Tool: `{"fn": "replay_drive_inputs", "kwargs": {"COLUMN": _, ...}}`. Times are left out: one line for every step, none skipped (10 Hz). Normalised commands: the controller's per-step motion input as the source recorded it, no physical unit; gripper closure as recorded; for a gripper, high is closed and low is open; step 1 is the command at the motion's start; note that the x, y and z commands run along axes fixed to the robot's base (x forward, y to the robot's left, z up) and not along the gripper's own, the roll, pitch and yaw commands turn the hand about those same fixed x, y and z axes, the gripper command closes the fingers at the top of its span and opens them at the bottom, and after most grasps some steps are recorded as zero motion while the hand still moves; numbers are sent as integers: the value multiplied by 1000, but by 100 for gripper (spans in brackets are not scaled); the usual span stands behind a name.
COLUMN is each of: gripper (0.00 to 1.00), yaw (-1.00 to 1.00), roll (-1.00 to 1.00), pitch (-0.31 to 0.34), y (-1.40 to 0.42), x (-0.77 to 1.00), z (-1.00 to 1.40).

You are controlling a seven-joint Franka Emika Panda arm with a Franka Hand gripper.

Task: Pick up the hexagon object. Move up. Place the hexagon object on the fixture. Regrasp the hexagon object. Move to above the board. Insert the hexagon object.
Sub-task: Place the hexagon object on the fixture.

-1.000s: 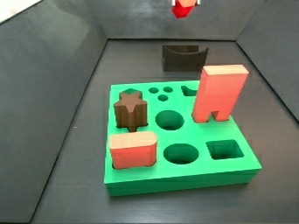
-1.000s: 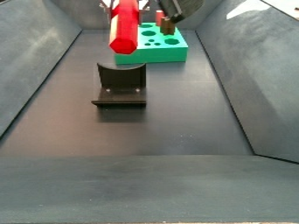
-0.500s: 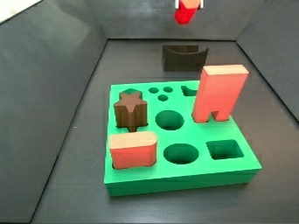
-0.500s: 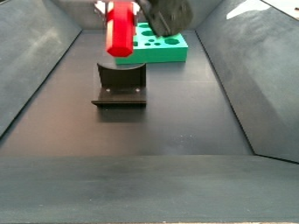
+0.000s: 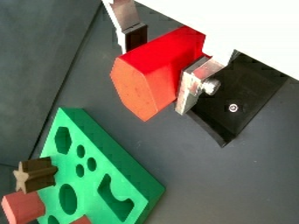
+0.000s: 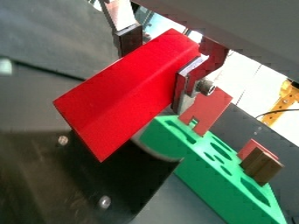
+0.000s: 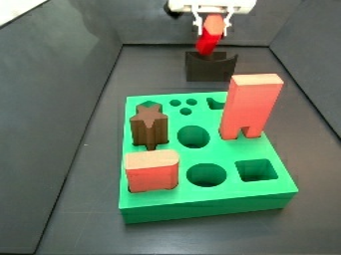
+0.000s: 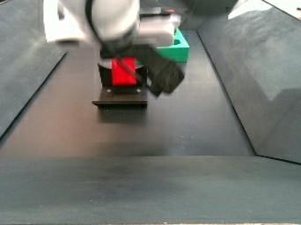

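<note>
The hexagon object, a bright red bar, hangs tilted in my gripper, its lower end just at the notched top of the black fixture. In a side view the gripper and the red bar are right over the fixture. In both wrist views the silver fingers are shut on the red bar. The green board lies nearer the front; it also shows in the wrist views.
In the board stand a tall salmon block, a brown star peg and a low salmon block. Grey sloping walls close in the floor on both sides.
The gripper has come down with the red bar from high above the floor to the top of the fixture. The board and its pieces have not moved.
</note>
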Motion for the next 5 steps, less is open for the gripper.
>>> {"fn": "replay_drive_inputs", "kwargs": {"gripper": 100, "yaw": -225, "roll": -234, "pitch": 82, "y": 132, "x": 192, "z": -1000}}
{"fn": "replay_drive_inputs", "kwargs": {"gripper": 100, "yaw": -214, "roll": -189, "pitch": 43, "y": 123, "x": 177, "z": -885}}
{"fn": "replay_drive_inputs", "kwargs": {"gripper": 100, "yaw": -195, "roll": -177, "pitch": -2, "y": 96, "x": 134, "z": -614}}
{"fn": "replay_drive_inputs", "kwargs": {"gripper": 100, "yaw": -169, "roll": -162, "pitch": -24, "y": 84, "x": 110, "z": -442}}
{"fn": "replay_drive_inputs", "kwargs": {"gripper": 100, "yaw": -143, "roll": -145, "pitch": -47, "y": 72, "x": 84, "z": -370}}
